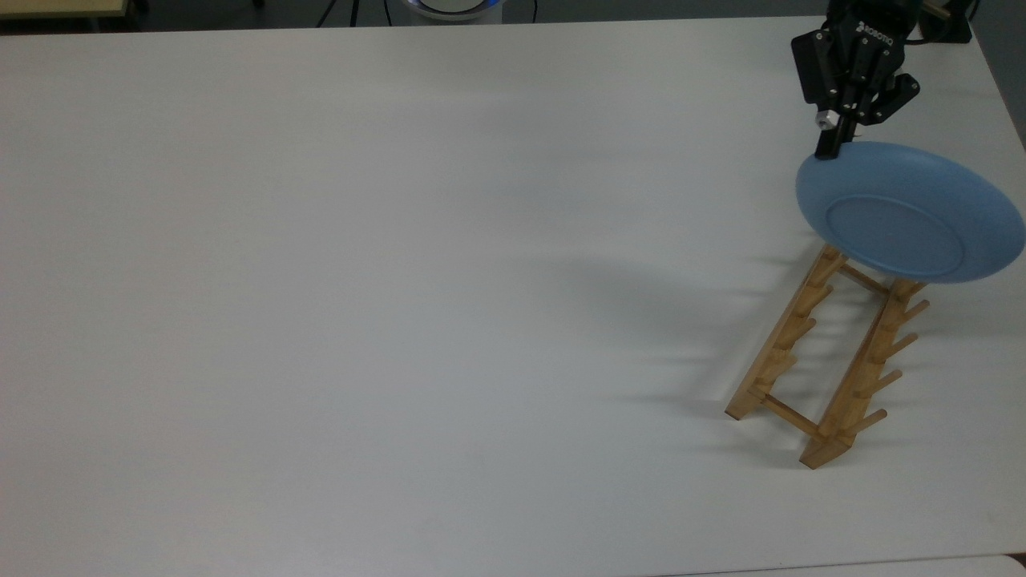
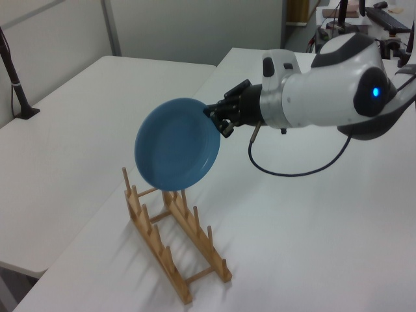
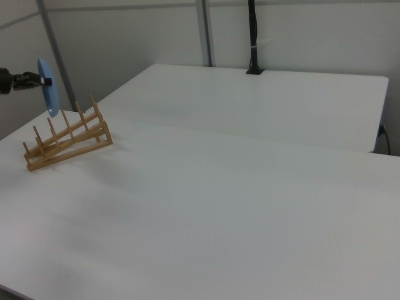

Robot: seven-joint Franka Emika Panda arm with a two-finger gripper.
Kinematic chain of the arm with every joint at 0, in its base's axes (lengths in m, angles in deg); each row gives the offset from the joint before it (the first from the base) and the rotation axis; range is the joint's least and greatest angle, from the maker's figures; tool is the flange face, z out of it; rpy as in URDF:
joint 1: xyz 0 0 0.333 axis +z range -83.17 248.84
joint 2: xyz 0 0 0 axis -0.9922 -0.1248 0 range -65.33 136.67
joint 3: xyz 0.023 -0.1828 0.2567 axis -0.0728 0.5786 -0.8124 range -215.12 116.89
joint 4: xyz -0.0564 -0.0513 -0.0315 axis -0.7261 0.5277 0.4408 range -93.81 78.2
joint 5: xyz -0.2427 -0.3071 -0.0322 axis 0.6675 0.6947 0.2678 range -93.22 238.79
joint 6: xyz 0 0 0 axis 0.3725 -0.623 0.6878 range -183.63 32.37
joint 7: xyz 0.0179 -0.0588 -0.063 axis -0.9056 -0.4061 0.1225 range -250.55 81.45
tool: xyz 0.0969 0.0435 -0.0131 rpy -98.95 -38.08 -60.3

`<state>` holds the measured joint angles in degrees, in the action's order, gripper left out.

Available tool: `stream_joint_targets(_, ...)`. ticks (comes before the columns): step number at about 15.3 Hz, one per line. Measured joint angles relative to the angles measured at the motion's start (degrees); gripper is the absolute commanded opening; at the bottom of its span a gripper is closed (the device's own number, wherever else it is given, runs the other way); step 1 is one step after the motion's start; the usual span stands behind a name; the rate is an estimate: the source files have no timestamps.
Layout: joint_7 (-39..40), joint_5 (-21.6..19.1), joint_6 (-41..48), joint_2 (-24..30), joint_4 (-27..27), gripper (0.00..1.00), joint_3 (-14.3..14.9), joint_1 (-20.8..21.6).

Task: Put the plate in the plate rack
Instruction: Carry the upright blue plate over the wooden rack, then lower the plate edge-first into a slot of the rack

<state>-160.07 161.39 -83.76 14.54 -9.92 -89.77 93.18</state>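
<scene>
plate (image 1: pixel 910 212) above plate rack's (image 1: pixel 826 361) far end, apparently clear

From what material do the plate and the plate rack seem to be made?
The plate: probably glazed ceramic or hard plastic; its light-blue surface is smooth and shows a soft sheen. The plate rack: light unpainted wood, likely bamboo, judging by its matte yellow-brown rails and pegs.

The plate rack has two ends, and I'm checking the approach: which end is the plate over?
The plate hangs over the plate rack end at the top view's top, nearest the hand; the other end is uncovered.
</scene>
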Motion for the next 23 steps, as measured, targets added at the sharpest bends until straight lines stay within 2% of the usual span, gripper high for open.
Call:
stream_joint_targets(9,-3.6,6.8,0.8,-5.4,0.2,0.0,1.2,3.2)
stream_joint_targets(13,-3.7,6.9,0.8,-5.4,1.4,0.0,2.4,3.2)
stream_joint_targets(23,-3.7,8.3,0.8,-7.9,1.6,0.0,2.4,3.5)
